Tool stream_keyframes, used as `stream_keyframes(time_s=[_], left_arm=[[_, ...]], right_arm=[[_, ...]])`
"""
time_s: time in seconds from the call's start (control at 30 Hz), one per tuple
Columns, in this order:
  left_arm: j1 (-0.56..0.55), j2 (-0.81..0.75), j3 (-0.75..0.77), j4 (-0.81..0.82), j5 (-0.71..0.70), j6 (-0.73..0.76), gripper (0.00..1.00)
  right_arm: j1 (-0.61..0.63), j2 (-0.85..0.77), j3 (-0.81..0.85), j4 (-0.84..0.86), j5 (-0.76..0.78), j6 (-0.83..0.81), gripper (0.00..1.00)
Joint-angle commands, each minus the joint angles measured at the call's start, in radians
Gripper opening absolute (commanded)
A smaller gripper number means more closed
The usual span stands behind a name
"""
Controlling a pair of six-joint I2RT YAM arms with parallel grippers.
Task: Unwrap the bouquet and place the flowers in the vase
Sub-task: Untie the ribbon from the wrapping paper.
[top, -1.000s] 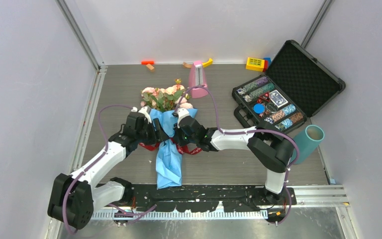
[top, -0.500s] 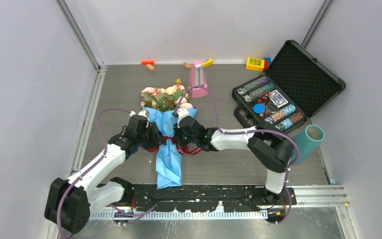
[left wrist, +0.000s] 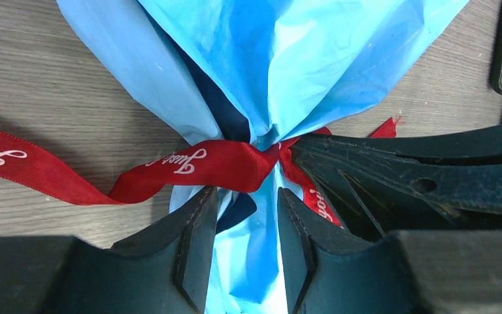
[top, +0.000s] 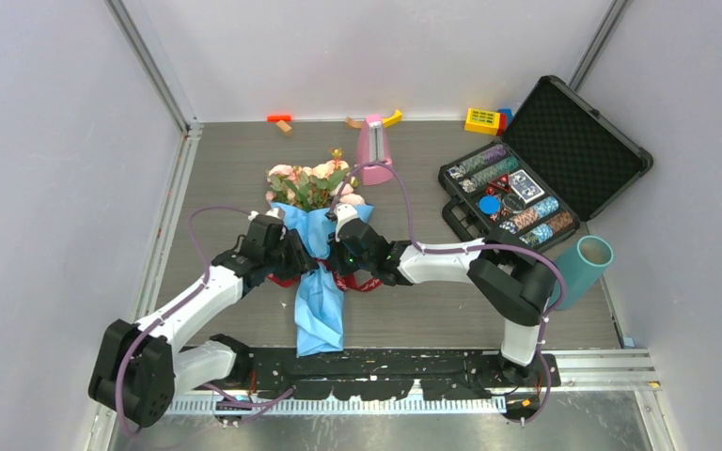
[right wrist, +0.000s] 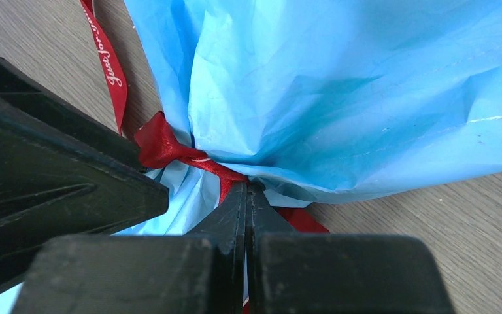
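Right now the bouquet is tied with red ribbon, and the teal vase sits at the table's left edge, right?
No: the top view shows the vase at the right edge, beside the open case. The bouquet is indeed tied with red ribbon.

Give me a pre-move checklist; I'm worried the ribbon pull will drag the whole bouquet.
1. Right gripper pinched on ribbon: ok.
2. Left gripper firmly holding the blue wrap at its neck: cannot tell; its fingers straddle it.
3. Ribbon untied: not ok, knot intact.
4. Flowers seated in wrap: ok.
5. Vase mouth unobstructed: ok.
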Motion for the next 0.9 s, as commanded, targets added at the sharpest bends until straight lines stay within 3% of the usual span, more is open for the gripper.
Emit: stream_keyframes(time_s=[0.0,0.63,0.87], left_arm=[[-0.003,0.032,0.03,0.068,-0.021,0.011,0.41],[-0.004,0.108,0.087,0.069,-0.104,0.108,0.41],[-0.003,0.146,0.082,0.087,-0.054,0.112,0.39]], right_arm=[[-0.002,-0.02,0.021,-0.011,0.008,-0.002,0.0],[-0.002,-0.01,0.039,-0.022,0.001,-0.007,0.0],[-0.002,-0.008,0.039,-0.025,0.0,-0.005,0.0]])
